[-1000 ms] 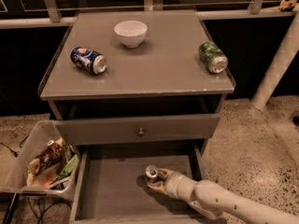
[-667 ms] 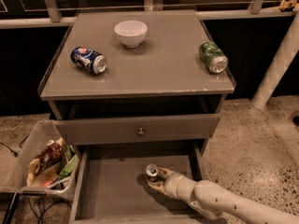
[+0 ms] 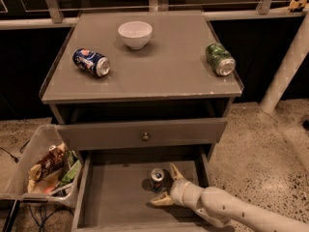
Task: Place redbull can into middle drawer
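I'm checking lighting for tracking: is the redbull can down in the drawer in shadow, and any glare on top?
Camera view: the redbull can stands in the dim middle drawer, a dark shadow at its base, silver top catching light; the open gripper beside it reads pale; the tabletop shows soft sheen, no harsh glare.
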